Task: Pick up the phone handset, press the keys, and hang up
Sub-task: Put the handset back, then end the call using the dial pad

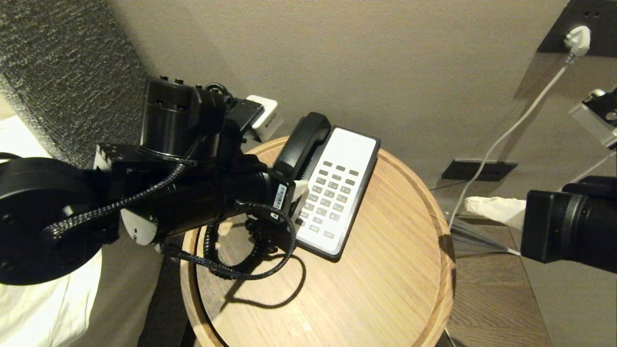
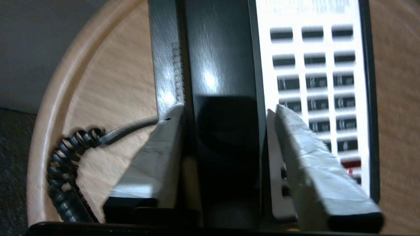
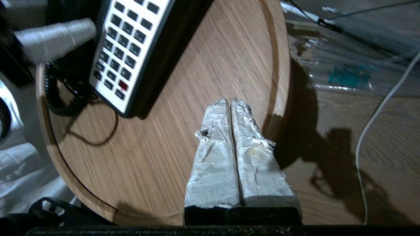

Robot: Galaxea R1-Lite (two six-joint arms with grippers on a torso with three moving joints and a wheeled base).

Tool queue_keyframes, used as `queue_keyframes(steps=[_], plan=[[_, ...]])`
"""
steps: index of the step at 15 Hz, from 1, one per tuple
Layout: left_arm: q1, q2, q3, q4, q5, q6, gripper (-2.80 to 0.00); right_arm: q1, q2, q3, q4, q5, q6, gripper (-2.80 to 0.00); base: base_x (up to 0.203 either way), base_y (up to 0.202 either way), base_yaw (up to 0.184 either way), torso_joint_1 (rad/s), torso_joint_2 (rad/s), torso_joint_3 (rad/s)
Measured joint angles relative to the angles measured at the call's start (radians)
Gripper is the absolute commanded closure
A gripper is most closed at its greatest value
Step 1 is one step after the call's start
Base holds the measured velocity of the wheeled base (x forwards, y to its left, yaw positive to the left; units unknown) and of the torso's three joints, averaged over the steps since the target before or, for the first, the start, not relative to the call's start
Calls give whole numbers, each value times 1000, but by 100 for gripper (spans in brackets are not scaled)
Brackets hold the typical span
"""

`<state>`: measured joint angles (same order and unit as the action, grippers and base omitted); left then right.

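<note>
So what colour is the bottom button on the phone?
Dark grey. That key sits low on the keypad just below the red one, clearest in the right wrist view.

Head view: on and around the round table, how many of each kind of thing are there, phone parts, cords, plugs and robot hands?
Phone base: 1
Phone handset, lying in its cradle: 1
Black coiled cord: 1
White cable with white wall plug: 1
Round wooden table: 1
Robot hands, left hand at the handset, right hand beside the table: 2
Total: 7
</note>
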<state>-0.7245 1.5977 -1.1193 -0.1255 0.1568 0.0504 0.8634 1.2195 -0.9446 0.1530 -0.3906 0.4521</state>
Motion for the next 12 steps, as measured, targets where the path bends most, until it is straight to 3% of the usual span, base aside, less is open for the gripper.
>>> queue_keyframes(steps=[7,9,11,12], plan=[[0,-67,-56,-10,-1,-33,-280,0,-9,26,0,-1,-1,0,0,0,0,0,0,0],[0,-139,-42,1,-1,-78,-280,0,-4,27,0,-1,-1,0,0,0,0,0,0,0],[2,-248,0,25,-2,-161,-280,1,9,27,-6,-1,-3,0,0,0,0,0,0,0],[3,-313,36,35,-1,-214,0,1,20,22,-7,-1,-3,0,0,0,0,0,0,0]])
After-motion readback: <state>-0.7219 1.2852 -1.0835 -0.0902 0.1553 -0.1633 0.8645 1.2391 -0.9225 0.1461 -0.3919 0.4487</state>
